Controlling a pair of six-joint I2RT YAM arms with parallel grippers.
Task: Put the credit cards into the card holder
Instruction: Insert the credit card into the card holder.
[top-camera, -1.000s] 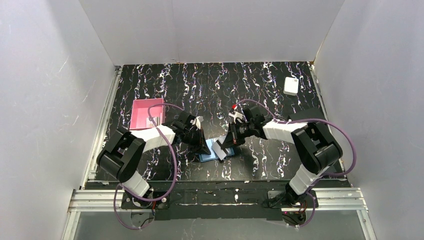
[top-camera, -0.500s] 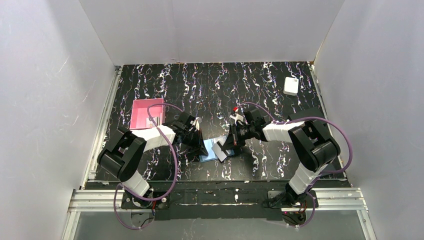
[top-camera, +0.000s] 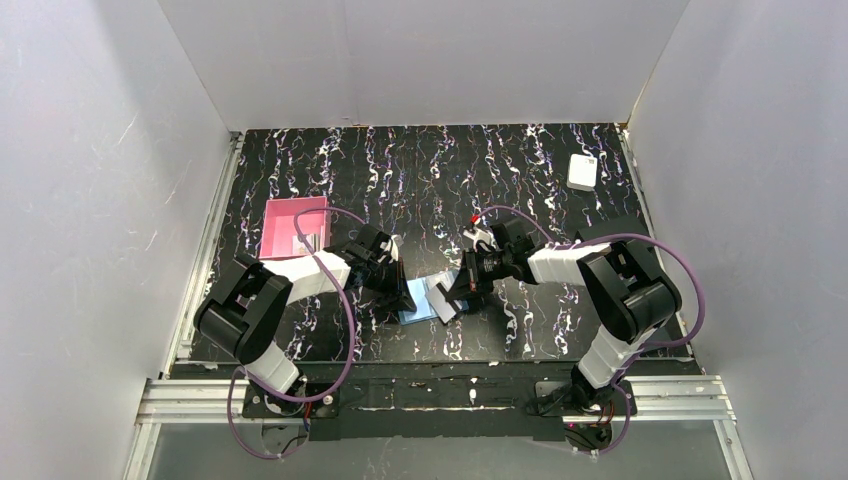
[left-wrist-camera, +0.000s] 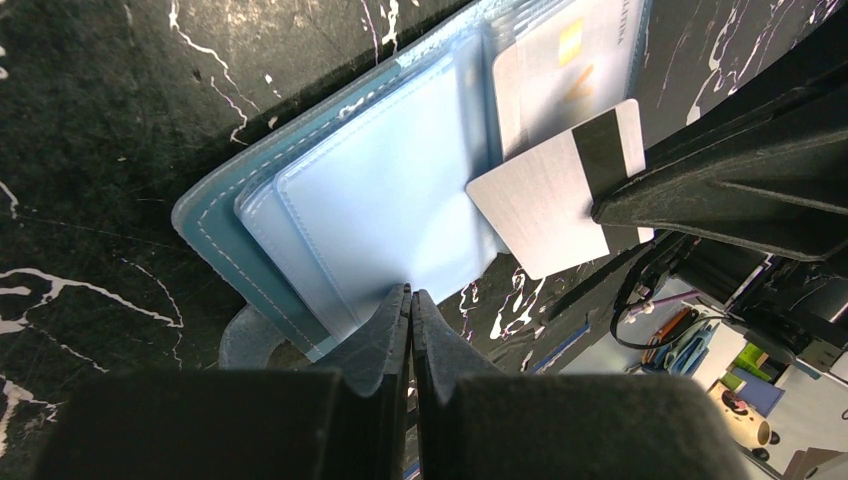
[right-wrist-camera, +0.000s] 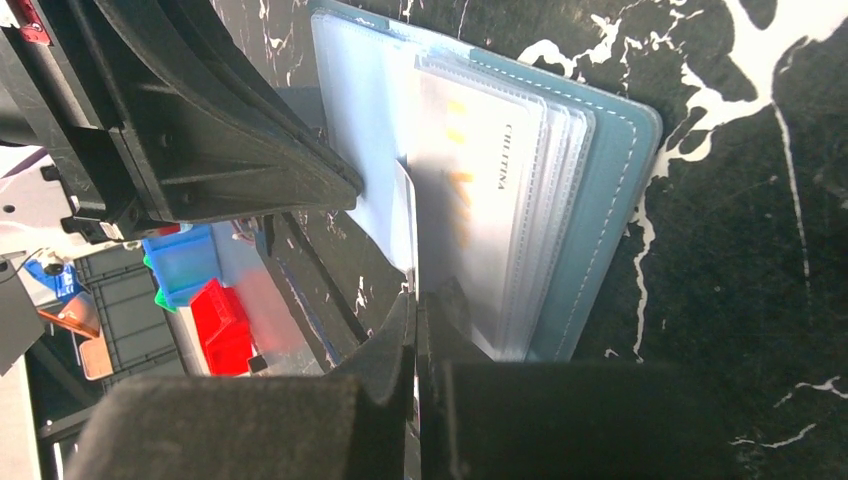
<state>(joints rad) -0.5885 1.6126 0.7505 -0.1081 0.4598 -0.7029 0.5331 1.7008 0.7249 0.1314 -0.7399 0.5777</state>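
Note:
The teal card holder (top-camera: 414, 313) lies open near the table's front, its pale blue slots (left-wrist-camera: 370, 200) facing up. One credit card (left-wrist-camera: 570, 60) sits in a clear sleeve on its right half, also in the right wrist view (right-wrist-camera: 490, 170). My right gripper (top-camera: 452, 300) is shut on a white credit card with a black stripe (left-wrist-camera: 550, 195), held edge-on (right-wrist-camera: 410, 220) over the holder's middle. My left gripper (left-wrist-camera: 411, 298) is shut, its tips pressed on the holder's left edge (top-camera: 404, 294).
A pink square tray (top-camera: 295, 228) stands at the left behind my left arm. A white box (top-camera: 582, 171) lies at the far right corner. White walls close in the black marbled table on three sides.
My right gripper has shifted slightly nearer and lower with the striped card over the holder. My left gripper has hardly moved.

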